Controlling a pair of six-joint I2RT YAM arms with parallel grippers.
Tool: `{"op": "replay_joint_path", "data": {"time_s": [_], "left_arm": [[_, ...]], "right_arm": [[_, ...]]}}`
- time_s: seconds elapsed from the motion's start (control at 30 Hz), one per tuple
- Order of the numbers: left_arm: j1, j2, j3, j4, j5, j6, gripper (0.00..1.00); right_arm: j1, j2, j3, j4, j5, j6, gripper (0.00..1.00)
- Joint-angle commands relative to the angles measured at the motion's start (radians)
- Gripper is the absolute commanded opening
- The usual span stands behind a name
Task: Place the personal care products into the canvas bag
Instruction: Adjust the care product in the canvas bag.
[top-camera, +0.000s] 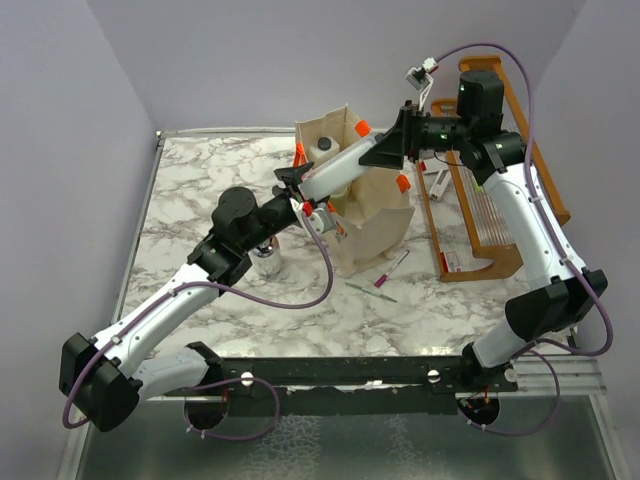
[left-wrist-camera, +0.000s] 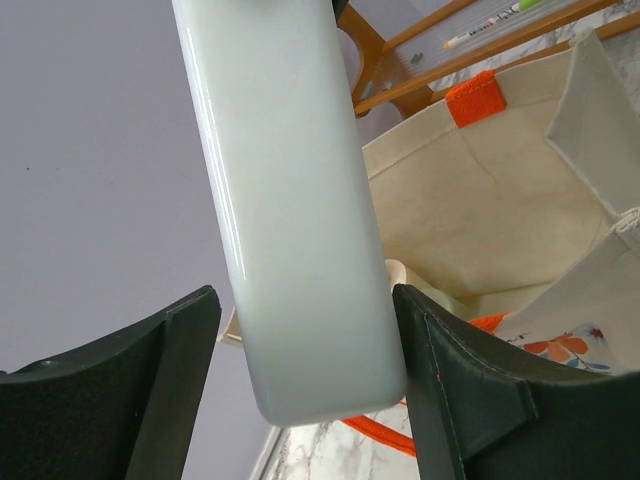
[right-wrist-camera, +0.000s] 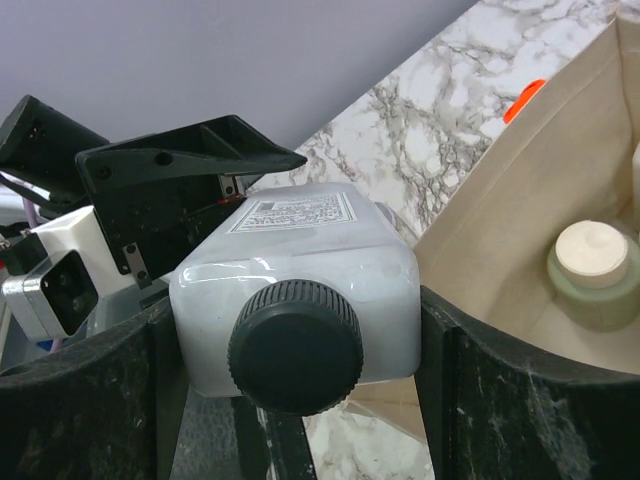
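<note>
White bottle (right-wrist-camera: 310, 245) clamped in right hand (right-wrist-camera: 297, 310) over canvas bag (right-wrist-camera: 520, 200); left hand (left-wrist-camera: 300, 300) also at the bottle.

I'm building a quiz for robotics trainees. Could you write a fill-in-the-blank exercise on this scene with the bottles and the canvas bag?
1. The white rectangular plastic bottle has a round ___ screw cap.
2. The olive-green bottle standing inside the upright beige canvas bag has a ___ cap.
3. The bag's fabric tabs are bright ___.
Missing words: black; cream; orange.
</note>
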Motion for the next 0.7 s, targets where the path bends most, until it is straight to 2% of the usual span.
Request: {"op": "replay_joint_path", "data": {"time_s": [0.0,0.37,0.67], "left_arm": [[0.005,-0.027,0.016,0.035,0.020,-0.006,0.73],[0.005,-0.058,-0.022,-0.023,0.025,0.008,0.76],[0.005,-0.065,-0.044,-0.036,0.014,-0.027,0.76]], "right_arm": [[-0.024,-0.007,0.096,0.043,-0.011,0.012,0.01],[-0.046,0.025,0.237,-0.059,0.143,-0.081,0.01],[-0.046,0.006,0.218,-0.087,0.287,-0.180,0.01]]}}
